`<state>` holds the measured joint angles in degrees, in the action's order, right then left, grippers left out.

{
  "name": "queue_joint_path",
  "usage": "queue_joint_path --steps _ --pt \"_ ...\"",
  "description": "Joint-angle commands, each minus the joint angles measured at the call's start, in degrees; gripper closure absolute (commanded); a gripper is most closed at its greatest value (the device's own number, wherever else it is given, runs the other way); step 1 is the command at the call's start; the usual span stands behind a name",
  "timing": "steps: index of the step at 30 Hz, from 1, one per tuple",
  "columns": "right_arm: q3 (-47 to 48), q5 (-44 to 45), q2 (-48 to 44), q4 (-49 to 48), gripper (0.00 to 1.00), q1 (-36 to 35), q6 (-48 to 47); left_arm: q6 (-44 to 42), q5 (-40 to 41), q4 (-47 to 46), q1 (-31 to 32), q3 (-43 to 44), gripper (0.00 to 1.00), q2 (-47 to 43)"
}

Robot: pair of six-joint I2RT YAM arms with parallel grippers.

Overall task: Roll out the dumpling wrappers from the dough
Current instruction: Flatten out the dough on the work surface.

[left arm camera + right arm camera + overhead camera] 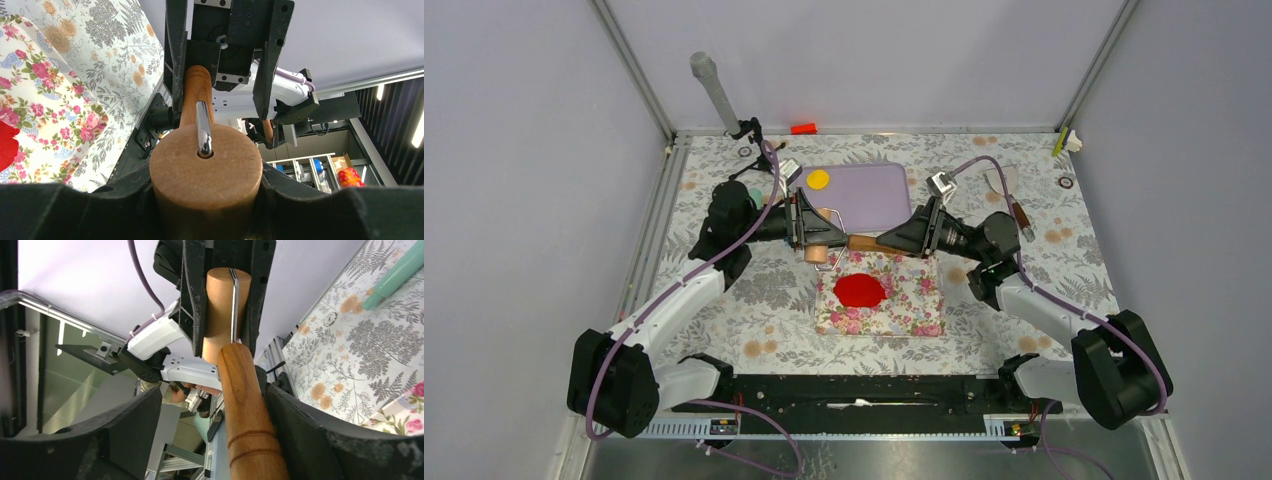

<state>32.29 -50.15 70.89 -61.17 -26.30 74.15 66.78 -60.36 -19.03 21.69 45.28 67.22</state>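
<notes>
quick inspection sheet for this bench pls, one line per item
surface: leaf-print table; floral mat mid-table, purple board behind it
job's things: red dough flat on the mat; yellow wrapper on the board; rolling pin held at the mat's far edge
clutter: orange block and grey tube at the far edge; spatula on the right
grippers: left gripper shut on the pin's barrel; right gripper open around its handle
cables: purple cables along both arms
surroundings: plain walls, metal frame
</notes>
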Motion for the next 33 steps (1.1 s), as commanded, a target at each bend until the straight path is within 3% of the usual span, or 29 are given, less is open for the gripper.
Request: queue_joint_path --steps 1,5,13,16,20,23,26,33 --pt "0.35 1.21 1.06 -9.40 0.20 0.03 4.85 0.89 0.72 -6.32 -0.17 -0.81 1.00 -2.21" --pt "0.38 0.53 2.61 -12.40 0.31 0.03 7.25 1.32 1.09 -6.95 -0.20 -1.07 1.00 -2.25" --pt "0.98 -1.41 4.18 -13.02 0.35 -0.06 7.52 1.77 0.93 -7.27 -0.16 -0.72 1.00 -1.72" --pt "0.79 -1.89 4.66 -12.97 0.47 -0.12 7.33 1.98 1.16 -7.21 -0.16 -0.65 1.00 -1.70" --pt "0.76 -2.42 5.12 -12.89 0.55 -0.42 7.00 1.95 1.26 -6.78 -0.17 -0.24 1.00 -1.67" --pt "1.09 -3.49 5.49 -12.68 0.55 -0.57 6.81 0.68 0.98 -4.47 -0.16 0.87 1.00 -1.34" --pt "1.54 -4.94 5.90 -12.08 0.48 -0.59 6.45 -1.49 1.07 -0.52 -0.16 2.21 1.00 -1.24" --pt "2.25 -6.68 6.69 -10.19 0.48 -0.97 5.32 -3.78 1.53 2.97 -0.16 3.68 1.00 -0.91"
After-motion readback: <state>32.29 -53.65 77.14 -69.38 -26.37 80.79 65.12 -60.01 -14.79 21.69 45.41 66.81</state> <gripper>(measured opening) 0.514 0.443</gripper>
